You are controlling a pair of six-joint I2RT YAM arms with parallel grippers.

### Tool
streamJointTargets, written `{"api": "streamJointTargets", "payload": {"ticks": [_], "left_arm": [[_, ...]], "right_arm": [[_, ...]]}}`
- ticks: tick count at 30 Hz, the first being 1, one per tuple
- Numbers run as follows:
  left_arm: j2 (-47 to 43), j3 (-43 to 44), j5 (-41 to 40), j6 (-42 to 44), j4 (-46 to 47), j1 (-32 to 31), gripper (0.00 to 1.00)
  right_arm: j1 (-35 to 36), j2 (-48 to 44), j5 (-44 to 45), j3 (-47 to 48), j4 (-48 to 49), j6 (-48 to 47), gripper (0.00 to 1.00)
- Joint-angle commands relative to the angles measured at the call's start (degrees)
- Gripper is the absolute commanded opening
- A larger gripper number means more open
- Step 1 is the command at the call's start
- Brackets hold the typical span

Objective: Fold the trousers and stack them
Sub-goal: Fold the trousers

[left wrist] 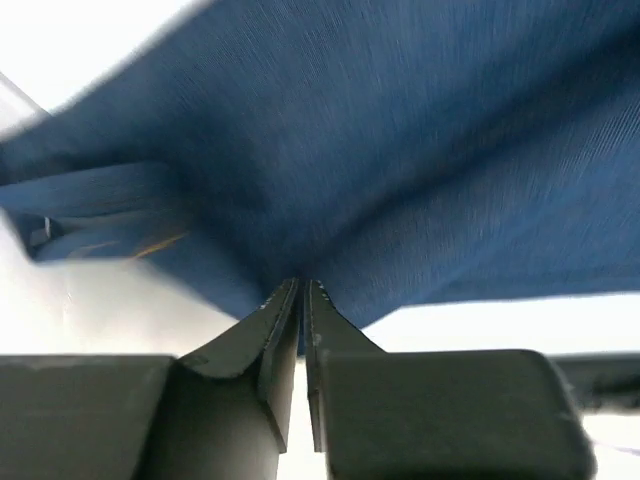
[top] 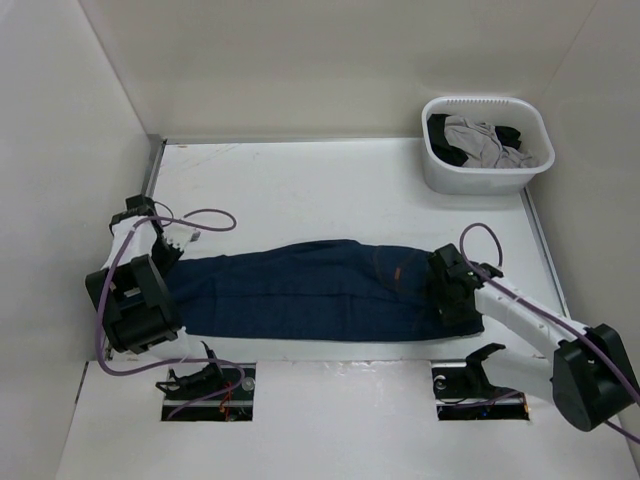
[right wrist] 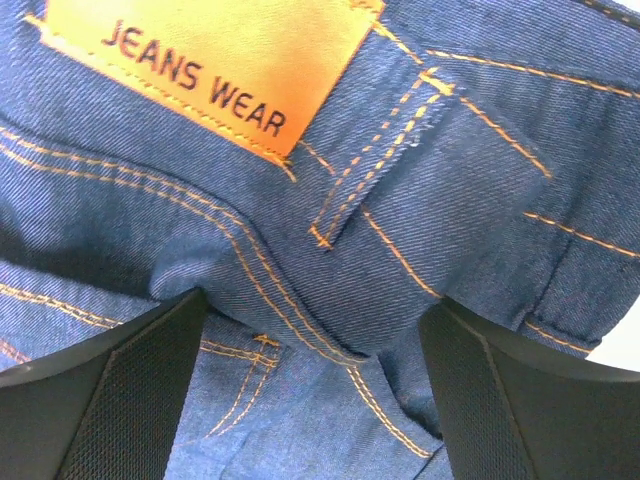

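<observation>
The dark navy trousers (top: 310,290) lie flat and lengthwise across the table, leg ends at the left and waist at the right. My left gripper (top: 172,250) is at the leg ends. In the left wrist view it (left wrist: 302,283) is shut, with its fingertips empty above the edge of the blue cloth (left wrist: 400,150). My right gripper (top: 455,290) is on the waist. In the right wrist view it (right wrist: 312,330) is wide open, with a raised fold of denim (right wrist: 380,260) between both fingers, just below the tan "JEANS WEAR" patch (right wrist: 200,60).
A white basket (top: 480,178) stands at the back right and holds a grey garment (top: 480,140) and a black garment (top: 512,133). White walls close in the left and back sides. Two cutouts (top: 205,385) with arm mounts sit at the near edge.
</observation>
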Motion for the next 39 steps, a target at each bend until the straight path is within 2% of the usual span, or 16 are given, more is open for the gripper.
{"api": "streamJointTargets", "payload": {"ticks": [1,5,6,8,10,13,15,18,20,22,23,25,27,32,35,39], "left_arm": [[-0.76,-0.52,-6.29,6.39,-6.22,-2.86,0.14],[-2.44,-1.40,-9.98,10.10,-11.24,-3.41,0.42],[-2.44,-1.05,-11.91,10.80,-12.82,-1.93,0.46],[-3.22,1.74,-13.59,12.56,-13.45,0.28,0.46],[-4.71,7.71,-10.19,11.69,-12.22,-0.58,0.49],[-6.30,13.79,-0.01,9.84,-11.25,-10.49,0.50],[-7.44,13.28,6.41,11.41,-8.81,-16.56,0.54],[-8.24,10.03,15.46,15.01,-4.58,-28.24,0.55],[-7.10,9.06,20.31,15.46,-4.22,-36.67,0.56],[-5.08,8.27,23.74,13.62,-6.14,-47.04,0.55],[-4.46,7.74,24.54,13.27,-6.59,-50.22,0.55],[-2.01,4.59,25.51,13.00,-5.37,-58.03,0.55],[0.45,1.43,25.16,11.35,-0.73,-63.06,0.56],[7.30,-1.49,23.15,4.75,8.60,-68.18,0.58],[11.79,-0.53,20.60,1.24,14.13,-68.27,0.58],[16.54,2.37,17.35,-2.90,21.69,-65.73,0.59]], "right_arm": [[-0.23,-1.53,2.30,1.85,3.98,-3.47,0.91],[0.12,-4.08,2.48,0.89,2.84,-5.58,0.96],[0.12,-5.04,2.30,0.36,1.96,-5.58,1.00],[0.12,-7.68,2.82,0.00,-0.58,-6.19,1.00],[0.47,-9.79,4.75,1.14,-2.87,-8.82,1.00],[3.97,-9.89,8.62,4.82,-3.41,-18.12,1.00],[7.48,-7.97,10.55,7.81,-3.32,-24.62,1.00],[17.31,-4.10,16.69,13.69,-3.85,-36.65,1.00],[21.89,-3.48,18.20,15.12,-3.93,-40.63,1.00],[24.54,-4.87,16.99,14.25,-4.54,-39.52,1.00],[24.38,-6.71,16.54,13.02,-5.42,-36.81,1.00],[22.46,-11.27,16.36,9.78,-7.62,-29.97,1.00],[19.64,-16.02,15.75,6.44,-8.33,-25.55,1.00],[15.68,-20.18,12.07,3.43,-7.80,-24.92,1.00],[15.85,-16.50,7.85,2.21,-6.49,-23.17,1.00],[14.89,-10.16,2.31,-0.87,1.14,-18.52,1.00]]}}
